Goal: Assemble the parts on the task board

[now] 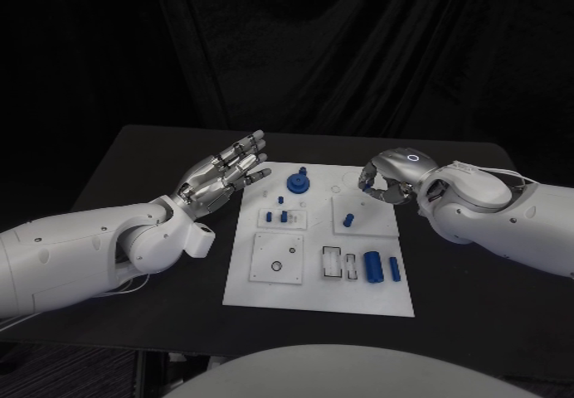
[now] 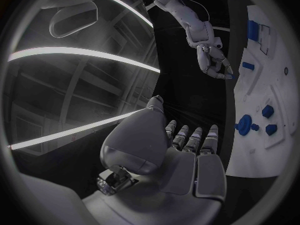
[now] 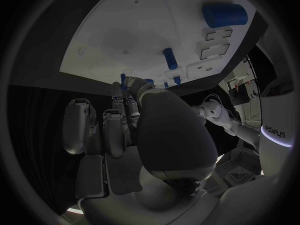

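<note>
Task board (image 1: 278, 290): white plate, middle of the black desk (image 1: 479, 282), as I read it from my station.

Parts, blue:
- round piece with a peg (image 1: 297, 182), far edge of the board, standing.
- small pegs (image 1: 276, 217) on the left inner panel.
- short cylinder (image 1: 348, 220) on the right inner panel.
- larger cylinder (image 1: 373, 266) and slim bar (image 1: 394, 268), near right, lying loose beside open slots.

Left hand (image 1: 224, 175): released, fingers spread, holding nothing, just off the board's far left corner.

Right hand (image 1: 390, 179): curled over the far right corner; a small blue tip (image 3: 123, 78) shows at its fingers, so I judge it pinches a part.

Status: I judge assembly partial; several pieces left to seat.
</note>
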Controlling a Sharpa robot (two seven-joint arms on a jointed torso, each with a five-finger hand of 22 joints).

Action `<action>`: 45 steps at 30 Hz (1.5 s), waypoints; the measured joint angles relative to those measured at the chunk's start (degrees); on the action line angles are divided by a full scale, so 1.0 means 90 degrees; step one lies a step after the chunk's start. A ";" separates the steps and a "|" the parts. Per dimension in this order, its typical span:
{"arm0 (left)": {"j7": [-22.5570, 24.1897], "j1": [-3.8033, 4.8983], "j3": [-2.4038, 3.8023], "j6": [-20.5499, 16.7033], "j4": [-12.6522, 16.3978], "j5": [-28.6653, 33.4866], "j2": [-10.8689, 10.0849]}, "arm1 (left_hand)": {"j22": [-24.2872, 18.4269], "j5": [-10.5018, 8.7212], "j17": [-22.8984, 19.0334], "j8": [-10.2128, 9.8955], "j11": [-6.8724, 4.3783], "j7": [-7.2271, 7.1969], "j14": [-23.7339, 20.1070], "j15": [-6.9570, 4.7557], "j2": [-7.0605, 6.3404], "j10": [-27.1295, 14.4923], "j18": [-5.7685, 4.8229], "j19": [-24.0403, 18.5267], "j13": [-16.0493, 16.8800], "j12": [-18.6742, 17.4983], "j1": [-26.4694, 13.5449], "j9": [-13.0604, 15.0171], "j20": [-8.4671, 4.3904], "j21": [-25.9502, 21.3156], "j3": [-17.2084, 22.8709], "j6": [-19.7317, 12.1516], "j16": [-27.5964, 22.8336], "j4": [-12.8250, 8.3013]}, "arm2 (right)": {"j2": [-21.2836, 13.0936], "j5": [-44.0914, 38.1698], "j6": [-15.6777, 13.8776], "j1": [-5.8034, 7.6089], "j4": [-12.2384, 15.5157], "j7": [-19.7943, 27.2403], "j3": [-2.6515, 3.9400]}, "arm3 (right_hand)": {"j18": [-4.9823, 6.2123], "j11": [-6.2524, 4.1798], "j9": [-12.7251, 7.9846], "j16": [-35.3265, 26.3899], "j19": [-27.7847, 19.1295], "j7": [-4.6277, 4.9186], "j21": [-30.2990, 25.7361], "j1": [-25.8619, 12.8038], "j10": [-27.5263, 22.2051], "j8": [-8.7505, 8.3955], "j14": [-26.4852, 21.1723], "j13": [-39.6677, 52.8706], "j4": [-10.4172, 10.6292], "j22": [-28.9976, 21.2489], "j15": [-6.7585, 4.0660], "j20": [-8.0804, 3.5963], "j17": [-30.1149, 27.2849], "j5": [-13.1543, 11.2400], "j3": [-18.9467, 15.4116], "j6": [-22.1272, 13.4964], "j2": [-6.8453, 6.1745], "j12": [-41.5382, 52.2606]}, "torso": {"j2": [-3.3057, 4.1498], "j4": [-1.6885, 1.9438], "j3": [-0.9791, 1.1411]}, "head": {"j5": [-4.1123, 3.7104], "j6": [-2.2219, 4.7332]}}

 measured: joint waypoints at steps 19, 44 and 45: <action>0.0001 -0.0050 0.0003 -0.0017 -0.0107 0.0002 0.0080 | -0.0013 -0.0086 0.0000 0.0000 0.0075 0.0193 -0.0001 -0.0001 0.0004 0.0029 0.0000 0.0000 0.0006 0.0047 0.0042 -0.0001 0.0000 0.0000 -0.0035 -0.0078 0.0000 0.0039 | -0.0094 -0.0254 0.0303 0.0062 0.1699 -0.0060 -0.0024 | -0.0001 -0.0032 0.0057 -0.0079 -0.0059 0.0034 -0.0150 -0.0001 0.0077 -0.0077 0.0000 -0.0039 -0.0062 -0.0001 0.0000 -0.0012 0.0000 -0.0346 0.0062 -0.0084 -0.0001 -0.0098 | -0.0006 -0.0009 -0.0006 | 0.0188 0.0000; 0.0003 -0.0233 0.0002 -0.0413 -0.0306 0.0005 0.0033 | -0.0243 -0.2806 -0.0024 -0.0031 -0.0526 -0.0585 -0.0068 -0.0824 0.0412 0.0024 0.0000 -0.0100 0.0006 -0.0032 -0.2490 -0.0075 -0.0627 -0.0026 -0.0831 -0.0624 0.0000 0.0187 | 0.1024 -0.1108 0.0380 -0.0640 0.1301 -0.0042 -0.0026 | -0.0001 -0.0043 0.0053 -0.0079 -0.0059 0.0054 -0.0173 -0.0002 0.0177 -0.0114 0.0000 -0.0010 -0.0061 -0.0003 0.0000 -0.0012 0.0000 -0.0401 0.0061 -0.0104 -0.0002 -0.0136 | 0.0009 0.0024 -0.0007 | 0.0508 0.0000; 0.0003 -0.0239 0.0002 -0.0433 -0.0312 0.0006 0.0035 | -0.0251 -0.2806 -0.0024 -0.0031 -0.0526 -0.0585 -0.0068 -0.0874 0.0412 0.0024 -0.0001 -0.0097 0.0006 -0.0049 -0.2490 -0.0075 -0.0700 -0.0026 -0.0813 -0.0624 0.0000 0.0182 | 0.1042 -0.1128 0.0379 -0.0653 0.1275 -0.0041 -0.0026 | 0.0000 -0.0044 0.0053 -0.0079 -0.0059 0.0054 -0.0173 -0.0002 0.0178 -0.0114 0.0000 -0.0010 -0.0061 -0.0003 0.0000 -0.0011 0.0000 -0.0401 0.0061 -0.0104 -0.0002 -0.0136 | 0.0009 0.0025 -0.0005 | 0.0517 0.0000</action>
